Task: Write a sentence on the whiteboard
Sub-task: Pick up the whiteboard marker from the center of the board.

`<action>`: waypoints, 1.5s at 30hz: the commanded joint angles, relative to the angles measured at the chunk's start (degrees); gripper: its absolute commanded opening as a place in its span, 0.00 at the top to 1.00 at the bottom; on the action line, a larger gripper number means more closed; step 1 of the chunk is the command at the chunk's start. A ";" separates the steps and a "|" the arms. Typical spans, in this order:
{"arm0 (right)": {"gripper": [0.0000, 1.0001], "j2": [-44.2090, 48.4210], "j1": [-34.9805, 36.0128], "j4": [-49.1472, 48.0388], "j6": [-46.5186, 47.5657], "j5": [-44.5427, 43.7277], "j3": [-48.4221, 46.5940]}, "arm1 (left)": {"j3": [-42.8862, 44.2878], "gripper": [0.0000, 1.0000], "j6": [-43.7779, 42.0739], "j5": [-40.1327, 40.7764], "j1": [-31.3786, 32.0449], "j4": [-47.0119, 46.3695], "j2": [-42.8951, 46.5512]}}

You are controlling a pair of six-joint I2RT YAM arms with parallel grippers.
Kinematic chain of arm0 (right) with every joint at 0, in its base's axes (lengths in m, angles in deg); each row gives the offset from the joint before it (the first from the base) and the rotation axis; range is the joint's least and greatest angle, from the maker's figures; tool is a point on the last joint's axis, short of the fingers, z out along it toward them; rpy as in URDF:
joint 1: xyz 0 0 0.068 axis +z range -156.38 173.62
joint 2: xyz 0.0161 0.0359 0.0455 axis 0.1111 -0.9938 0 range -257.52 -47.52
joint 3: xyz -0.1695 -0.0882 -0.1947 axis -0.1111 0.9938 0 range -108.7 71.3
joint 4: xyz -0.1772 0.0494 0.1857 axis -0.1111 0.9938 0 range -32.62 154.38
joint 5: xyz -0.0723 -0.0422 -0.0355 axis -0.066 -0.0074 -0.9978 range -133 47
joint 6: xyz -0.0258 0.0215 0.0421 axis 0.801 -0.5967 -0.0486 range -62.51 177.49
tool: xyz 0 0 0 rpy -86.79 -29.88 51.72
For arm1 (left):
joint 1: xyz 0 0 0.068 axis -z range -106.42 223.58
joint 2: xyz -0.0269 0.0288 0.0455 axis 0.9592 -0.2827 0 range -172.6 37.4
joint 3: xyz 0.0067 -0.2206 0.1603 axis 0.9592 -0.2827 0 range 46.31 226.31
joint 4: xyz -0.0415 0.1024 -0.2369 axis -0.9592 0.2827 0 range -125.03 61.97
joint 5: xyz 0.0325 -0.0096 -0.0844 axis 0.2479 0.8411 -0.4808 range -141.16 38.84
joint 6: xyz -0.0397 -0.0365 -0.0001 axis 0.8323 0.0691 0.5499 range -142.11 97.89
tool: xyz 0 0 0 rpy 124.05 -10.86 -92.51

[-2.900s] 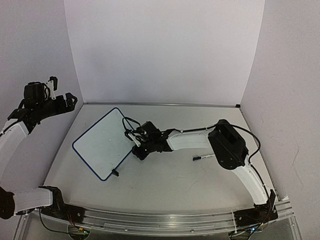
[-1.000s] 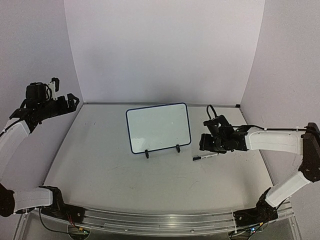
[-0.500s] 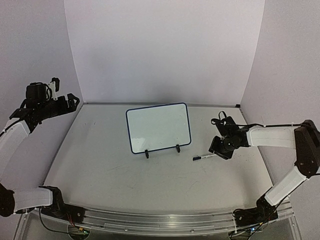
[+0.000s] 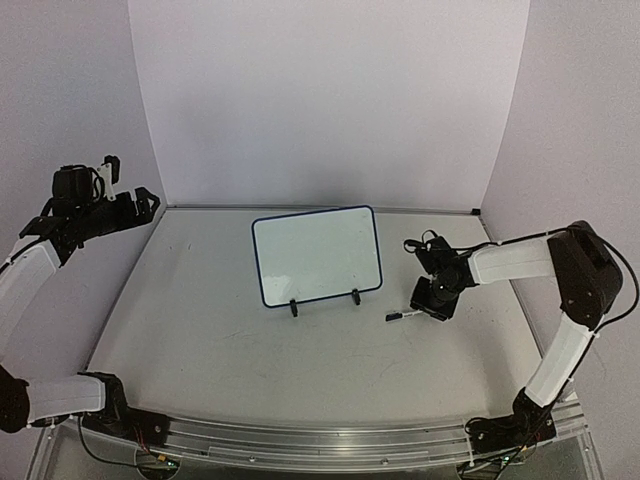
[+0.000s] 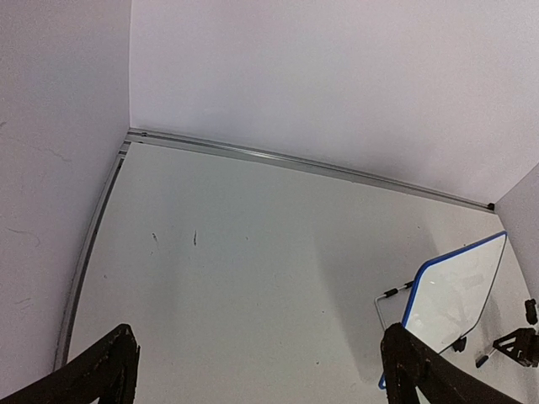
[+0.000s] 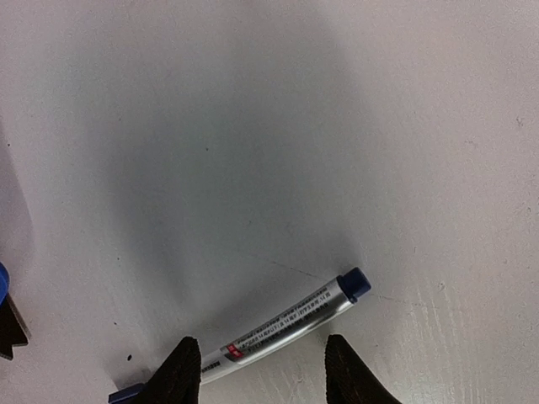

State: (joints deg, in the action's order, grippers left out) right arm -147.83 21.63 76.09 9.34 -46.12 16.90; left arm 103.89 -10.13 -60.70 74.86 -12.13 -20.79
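Observation:
The whiteboard (image 4: 318, 255) stands tilted on two black clip feet at the table's middle. Its white face is blank; no sentence shows on it. It also shows in the left wrist view (image 5: 459, 295) at the lower right. A silver marker (image 6: 282, 324) with blue ends lies flat on the table, right of the board (image 4: 403, 315). My right gripper (image 6: 257, 370) is open and hovers low over the marker, one finger on each side, not gripping it; in the top view it (image 4: 432, 298) is right of the board. My left gripper (image 4: 145, 200) is open, empty and raised at the far left (image 5: 259, 358).
White walls close the table at the back and both sides, with a metal strip (image 5: 295, 162) along the back edge. A wire stand (image 5: 389, 303) props the board from behind. A metal rail (image 4: 320, 440) runs along the near edge.

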 commanded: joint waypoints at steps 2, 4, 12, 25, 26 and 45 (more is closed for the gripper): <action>0.57 -3.75 -0.32 0.34 1.39 -2.28 -4.36 | 0.08 0.01 -0.02 -1.09 -0.18 -1.59 -0.20; 0.60 -5.17 -0.32 0.41 2.13 -2.74 -5.24 | 0.11 0.00 -0.03 -1.06 -0.17 -1.53 -0.27; 0.73 -9.62 -0.33 5.45 4.54 -7.20 -8.15 | 0.16 0.01 -0.12 -0.99 -0.22 -1.38 -0.49; 1.00 -11.76 -0.33 7.44 5.70 -3.92 -11.90 | 2.05 0.06 -4.01 -5.40 1.38 0.24 -4.16; 1.00 -11.35 -0.33 7.27 5.52 -3.40 -12.09 | 2.24 0.06 -4.24 -5.46 2.15 0.55 -4.58; 1.00 23.59 11.91 -1.90 -8.01 -7.02 -8.85 | -0.56 0.07 20.21 16.20 52.69 -17.81 -9.24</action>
State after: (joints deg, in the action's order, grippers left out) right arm -125.46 28.88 77.62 6.72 -48.04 9.46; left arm 101.73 4.77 -49.62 119.87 -19.95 -24.50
